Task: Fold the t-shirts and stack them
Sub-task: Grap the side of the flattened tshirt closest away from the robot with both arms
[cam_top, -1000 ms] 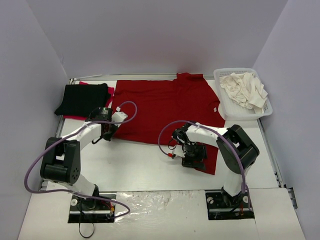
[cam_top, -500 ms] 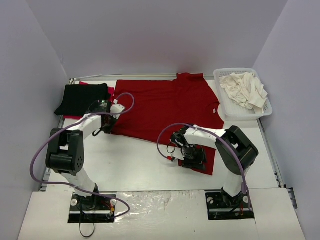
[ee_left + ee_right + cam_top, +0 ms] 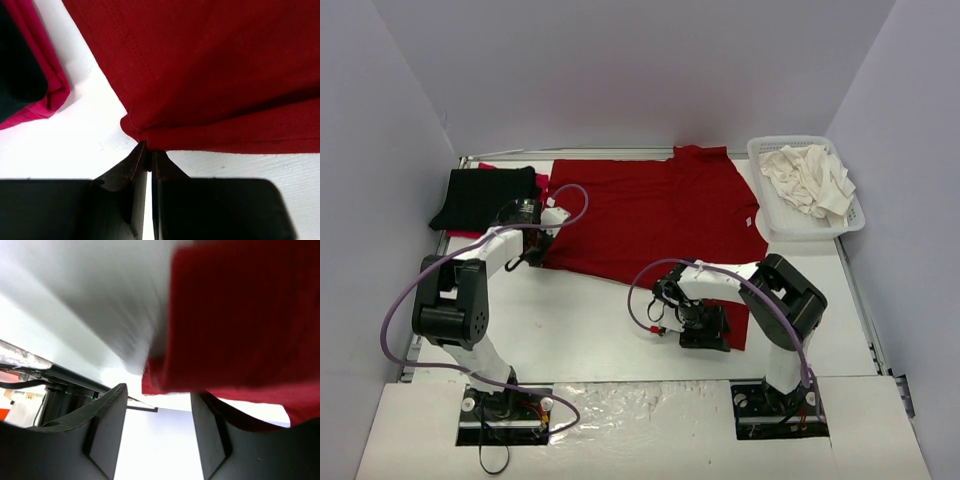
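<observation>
Top external view: left hand (image 3: 148, 155) is clamping the dark red t-shirt (image 3: 650, 210) by its near-left corner for folding, while right hand (image 3: 157, 390), spread apart, is straddling its near-right corner.

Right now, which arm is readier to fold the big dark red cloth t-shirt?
Left, probably: the left fingers are shut on the dark red cloth t-shirt's corner; the right fingers stand apart.

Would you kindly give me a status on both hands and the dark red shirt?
Left hand shut on dark red shirt corner. Right hand open at near hem. Black shirt beside, not touching.
</observation>
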Robot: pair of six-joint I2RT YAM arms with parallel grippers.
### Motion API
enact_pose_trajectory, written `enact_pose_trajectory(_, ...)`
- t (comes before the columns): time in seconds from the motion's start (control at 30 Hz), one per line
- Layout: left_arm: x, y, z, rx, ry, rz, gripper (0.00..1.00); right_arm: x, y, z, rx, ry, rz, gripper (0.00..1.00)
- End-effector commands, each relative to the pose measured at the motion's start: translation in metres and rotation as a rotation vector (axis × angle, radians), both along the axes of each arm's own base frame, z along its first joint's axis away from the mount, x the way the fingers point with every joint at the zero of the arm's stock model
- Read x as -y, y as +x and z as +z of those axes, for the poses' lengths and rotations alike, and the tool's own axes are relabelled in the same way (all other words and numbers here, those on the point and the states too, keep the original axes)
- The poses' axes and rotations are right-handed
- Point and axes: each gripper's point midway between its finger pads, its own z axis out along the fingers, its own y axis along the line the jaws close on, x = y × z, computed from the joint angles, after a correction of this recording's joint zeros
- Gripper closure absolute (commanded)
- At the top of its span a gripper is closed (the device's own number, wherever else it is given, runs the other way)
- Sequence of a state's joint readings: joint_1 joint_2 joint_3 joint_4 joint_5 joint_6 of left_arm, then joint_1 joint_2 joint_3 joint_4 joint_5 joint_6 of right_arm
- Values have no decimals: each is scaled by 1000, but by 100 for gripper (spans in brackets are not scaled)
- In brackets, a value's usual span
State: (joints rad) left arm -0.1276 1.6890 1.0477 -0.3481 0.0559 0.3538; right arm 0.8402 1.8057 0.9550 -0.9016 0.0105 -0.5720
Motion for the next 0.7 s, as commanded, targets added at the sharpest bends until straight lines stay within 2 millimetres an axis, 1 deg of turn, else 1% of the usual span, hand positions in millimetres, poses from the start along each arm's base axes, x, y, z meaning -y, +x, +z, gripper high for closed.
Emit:
enact_pose_trajectory(0.0, -2, 5, 7, 20, -13, 19, 98, 6, -9, 3, -29, -52, -16, 50)
enact_pose_trajectory(0.27, 0, 5, 17, 45, -28, 17, 98, 0, -3, -4, 0, -94, -23, 48)
enact_pose_trajectory(0.47, 0, 2, 21, 59, -32, 8, 98, -5, 0, -10, 20, -101, -34, 52)
enact_pose_trajectory(0.57, 1, 1, 22, 65, -36, 6, 98, -9, -2, -14, 33, -108, -34, 57)
enact_pose_trajectory(0.6, 1, 1, 22, 66, -39, 5, 98, -12, -3, -15, 35, -103, -30, 65)
enact_pose_trajectory(0.63, 2, 1, 23, 68, -40, 5, 98, -13, -4, -15, 35, -108, -31, 70)
enact_pose_trajectory(0.67, 2, 0, 22, 66, -41, 3, 98, -13, -3, -15, 40, -108, -31, 78)
